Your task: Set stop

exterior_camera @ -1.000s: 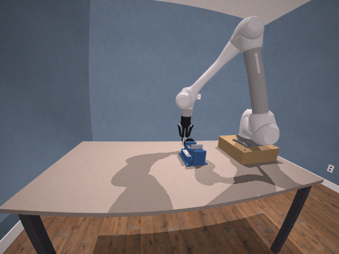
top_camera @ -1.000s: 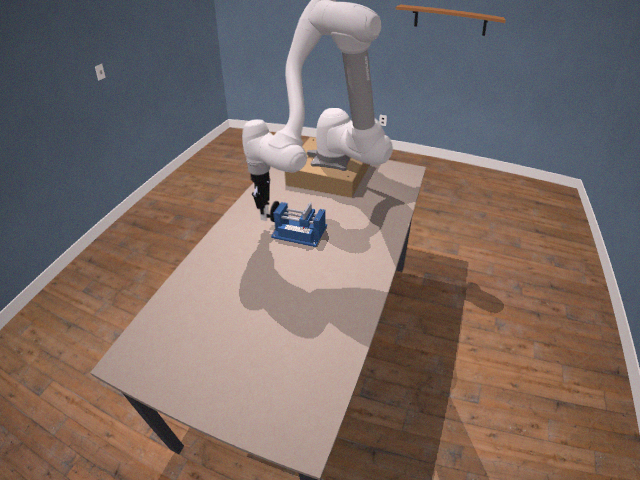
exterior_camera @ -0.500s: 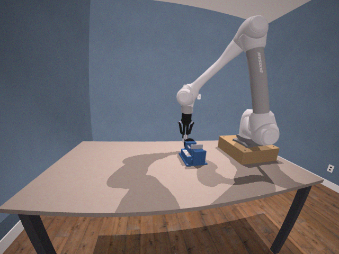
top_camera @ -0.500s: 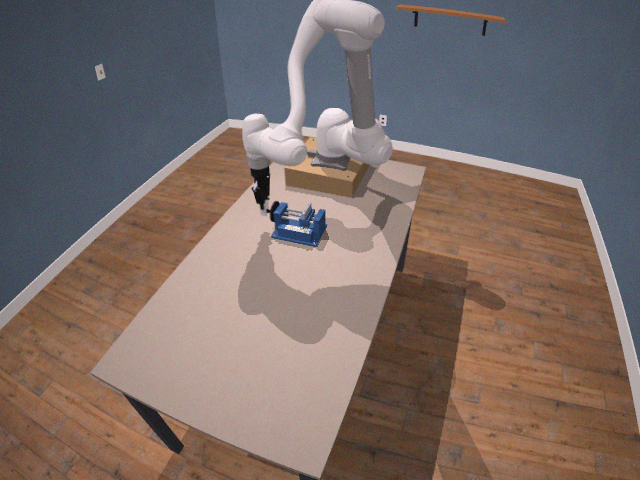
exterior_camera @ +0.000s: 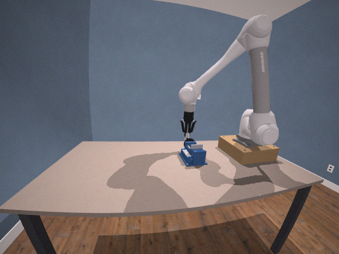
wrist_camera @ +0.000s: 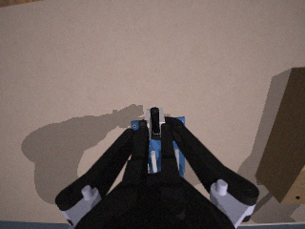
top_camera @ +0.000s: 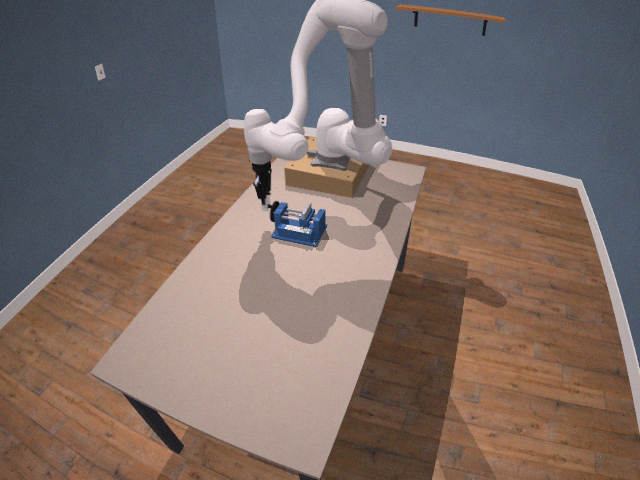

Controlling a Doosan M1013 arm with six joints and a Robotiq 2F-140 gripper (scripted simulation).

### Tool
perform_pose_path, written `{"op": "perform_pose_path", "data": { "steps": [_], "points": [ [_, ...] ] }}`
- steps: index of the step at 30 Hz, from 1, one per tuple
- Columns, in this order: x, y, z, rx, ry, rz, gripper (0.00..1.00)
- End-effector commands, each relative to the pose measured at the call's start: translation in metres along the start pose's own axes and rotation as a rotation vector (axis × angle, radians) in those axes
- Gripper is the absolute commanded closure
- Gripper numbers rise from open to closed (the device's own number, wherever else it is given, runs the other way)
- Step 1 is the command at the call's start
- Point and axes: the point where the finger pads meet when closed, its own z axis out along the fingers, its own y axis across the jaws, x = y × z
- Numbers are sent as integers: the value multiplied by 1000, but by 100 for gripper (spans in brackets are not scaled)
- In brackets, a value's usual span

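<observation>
A small blue stop fixture point(top_camera: 297, 222) with grey rails and a grey stop block stands on the table near the robot's base; it also shows in the exterior view point(exterior_camera: 193, 155). Its black handwheel point(top_camera: 273, 207) is at the fixture's left end. My gripper point(top_camera: 264, 202) hangs straight down over that end and is shut on the handwheel's handle. In the wrist view the black handle point(wrist_camera: 154, 116) stands between my fingertips, with the blue fixture mostly hidden under the fingers. The scale reading is too small to tell.
The robot's wooden base block point(top_camera: 324, 174) stands on the table just behind the fixture and shows at the right edge of the wrist view point(wrist_camera: 285, 138). A wall shelf point(top_camera: 449, 12) hangs high on the back wall.
</observation>
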Motion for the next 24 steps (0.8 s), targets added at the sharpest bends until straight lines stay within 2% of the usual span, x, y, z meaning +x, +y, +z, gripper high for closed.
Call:
{"op": "perform_pose_path", "data": {
  "steps": [1, 10, 24],
  "points": [
    [0, 9, -2, -1, 0, -1, 96],
    [0, 27, 2, -1, 0, -1, 96],
    [0, 44, 30, -1, 0, -1, 96]
  ]
}}
